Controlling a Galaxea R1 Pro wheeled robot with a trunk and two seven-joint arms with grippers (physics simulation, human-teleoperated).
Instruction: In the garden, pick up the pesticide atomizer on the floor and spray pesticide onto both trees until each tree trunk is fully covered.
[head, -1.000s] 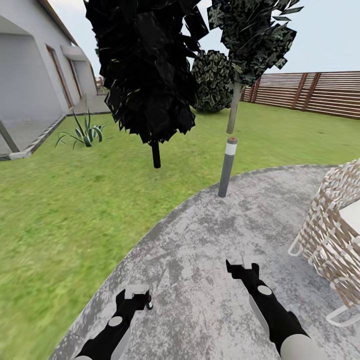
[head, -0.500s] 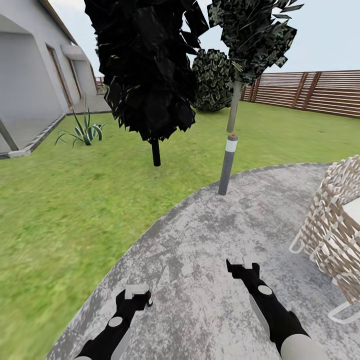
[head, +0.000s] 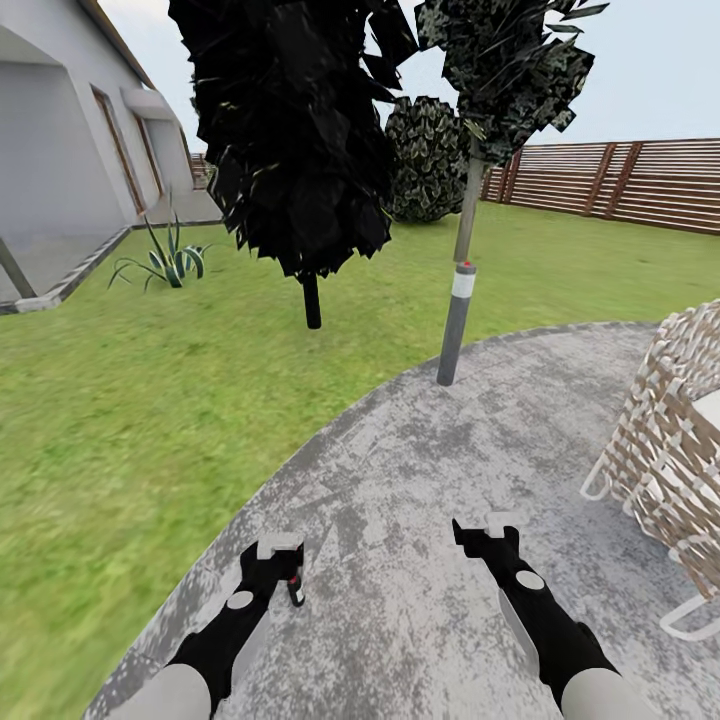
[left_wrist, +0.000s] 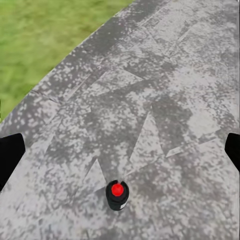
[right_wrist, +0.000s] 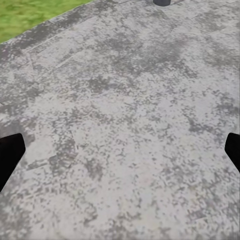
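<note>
Head view gives me both grippers, left (head: 283, 570) and right (head: 487, 528), spread apart and holding nothing over the grey paved circle (head: 420, 480), grass (head: 130, 400) at left.

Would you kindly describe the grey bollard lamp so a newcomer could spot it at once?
Find the grey speckled paved circle; at its far edge, beside the grass, stands the bollard lamp. Unlike the tree trunk behind it, it is a short metal post with a white band and red top.
</note>
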